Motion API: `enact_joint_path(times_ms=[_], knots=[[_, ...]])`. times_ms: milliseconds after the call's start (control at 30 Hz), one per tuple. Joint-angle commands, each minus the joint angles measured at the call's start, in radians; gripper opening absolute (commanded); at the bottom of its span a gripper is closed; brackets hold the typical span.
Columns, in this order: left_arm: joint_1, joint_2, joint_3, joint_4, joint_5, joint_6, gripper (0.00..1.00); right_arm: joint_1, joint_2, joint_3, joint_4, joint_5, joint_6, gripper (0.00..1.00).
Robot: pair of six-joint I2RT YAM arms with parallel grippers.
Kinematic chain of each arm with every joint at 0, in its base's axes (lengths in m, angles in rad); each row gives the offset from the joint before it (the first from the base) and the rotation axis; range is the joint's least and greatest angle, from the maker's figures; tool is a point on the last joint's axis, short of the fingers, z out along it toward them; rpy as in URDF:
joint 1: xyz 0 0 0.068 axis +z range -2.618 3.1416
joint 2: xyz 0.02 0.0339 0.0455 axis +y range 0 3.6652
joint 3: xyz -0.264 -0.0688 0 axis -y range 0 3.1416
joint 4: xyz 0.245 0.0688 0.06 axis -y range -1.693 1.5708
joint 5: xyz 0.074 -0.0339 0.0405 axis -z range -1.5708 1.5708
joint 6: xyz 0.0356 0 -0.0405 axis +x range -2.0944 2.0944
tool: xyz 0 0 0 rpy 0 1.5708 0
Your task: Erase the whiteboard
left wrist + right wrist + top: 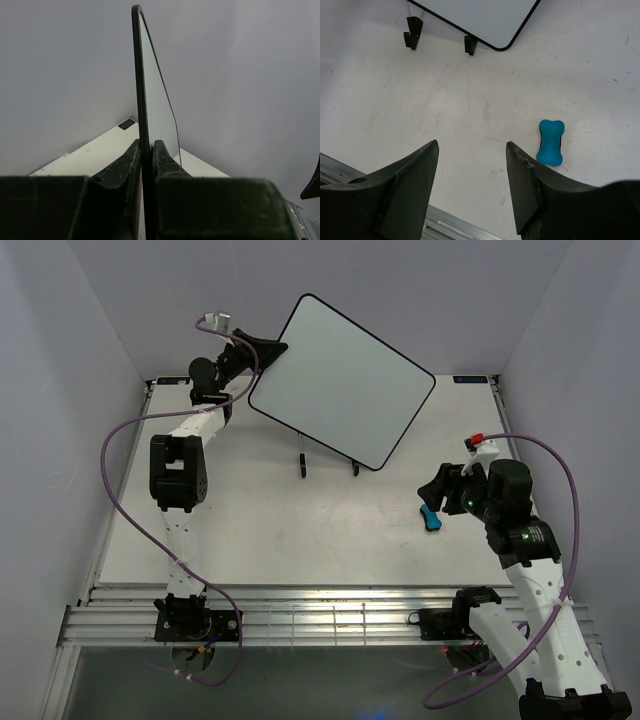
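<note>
The whiteboard (340,380) is a glossy white board with a thin black rim, and its face shows no writing. It hangs tilted over the back of the table. My left gripper (268,348) is shut on its upper left edge. In the left wrist view the board's rim (141,75) runs edge-on between my fingertips (146,145). My right gripper (432,490) is open and hovers well above the table, with nothing between its fingers (472,145). The blue bone-shaped eraser (431,518) lies flat on the table below those fingers (550,142). The board's lower corner (480,15) shows at the top of the right wrist view.
The black wire easel stand's feet (303,468) rest on the white table (280,540) below the board, also seen in the right wrist view (412,32). Grey walls close in the left, right and back. Metal rails (330,620) run along the near edge.
</note>
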Motion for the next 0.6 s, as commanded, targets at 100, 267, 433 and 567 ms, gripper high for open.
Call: enact_joint_path(times_ms=[100,267,433,567], knots=[[0.003,0.03,0.035,0.137,0.07,0.06,0.0,-0.001,-0.032,0.013,0.038,-0.02,-0.02,0.62],[0.025,0.036,-0.06,0.318,0.061,0.021,0.0,-0.001,-0.035,0.01,0.046,-0.022,-0.022,0.62],[0.063,0.076,-0.095,0.435,0.084,-0.035,0.0,-0.001,-0.037,0.01,0.054,-0.046,-0.02,0.62],[0.068,0.088,-0.102,0.441,0.095,-0.007,0.0,-0.001,-0.041,0.019,0.064,-0.056,-0.014,0.62]])
